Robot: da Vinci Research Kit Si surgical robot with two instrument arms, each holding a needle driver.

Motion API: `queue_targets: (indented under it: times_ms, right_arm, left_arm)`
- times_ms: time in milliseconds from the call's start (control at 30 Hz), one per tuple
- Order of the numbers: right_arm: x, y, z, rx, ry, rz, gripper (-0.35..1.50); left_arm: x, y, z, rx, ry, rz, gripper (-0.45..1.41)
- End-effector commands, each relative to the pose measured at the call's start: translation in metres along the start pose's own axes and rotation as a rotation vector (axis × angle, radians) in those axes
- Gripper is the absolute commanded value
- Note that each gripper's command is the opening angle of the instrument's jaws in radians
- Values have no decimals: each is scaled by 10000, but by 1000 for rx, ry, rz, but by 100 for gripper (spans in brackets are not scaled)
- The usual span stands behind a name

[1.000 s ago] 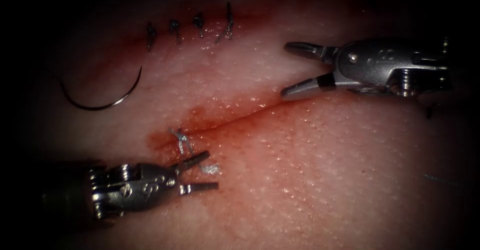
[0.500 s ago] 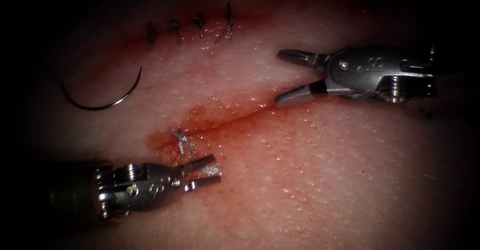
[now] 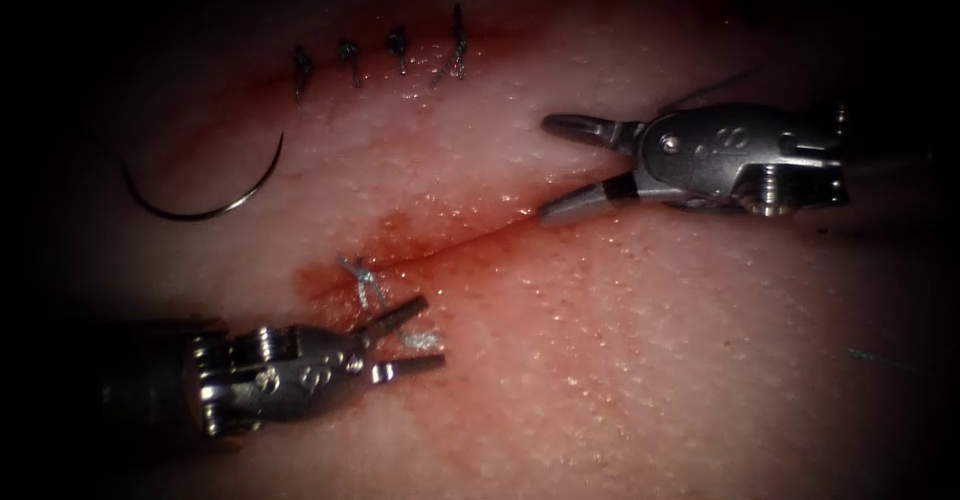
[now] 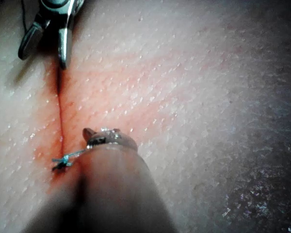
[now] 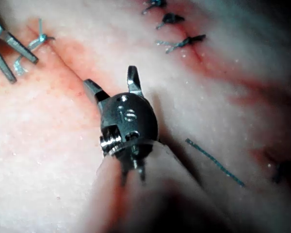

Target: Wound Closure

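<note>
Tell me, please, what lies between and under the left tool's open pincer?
Between the left pincer, open and empty, lies a loose thread end from the knot on the tissue. The tissue under the metal is hidden.

Curved needle [image 3: 200, 195] free on tissue [image 3: 620, 360] — left of cut [image 3: 470, 235], unheld.
</note>
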Motion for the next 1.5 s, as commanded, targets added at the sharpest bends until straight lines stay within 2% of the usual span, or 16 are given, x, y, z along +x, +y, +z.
queue_targets:
  times_ms: [33,167,200,267,500,600,867,1167,1500]
  right_arm:
    - [-4,-5,13,13,8,-3,84]
    - [-10,-7,24,74,40,-31,84]
    - [-12,-8,28,100,57,-39,84]
    - [-19,-14,37,135,124,-66,86]
    - [-38,-34,82,245,257,-185,86]
    - [-41,-39,99,259,317,-216,86]
    - [-46,-50,132,239,421,-305,88]
    - [-33,-62,138,229,481,-324,91]
    - [-14,-73,136,241,547,-313,91]
  left_arm:
    - [0,7,7,2,6,5,25]
    - [5,8,3,6,36,60,-37]
    - [6,8,0,5,50,74,-45]
    - [7,7,-4,7,68,99,-45]
    - [3,3,-18,21,82,160,-45]
    - [-2,2,-20,15,87,181,-45]
    - [-9,-2,-23,-58,172,198,-45]
    - [-17,-14,-23,-71,252,215,-45]
    - [-22,-16,-24,-80,271,244,-45]
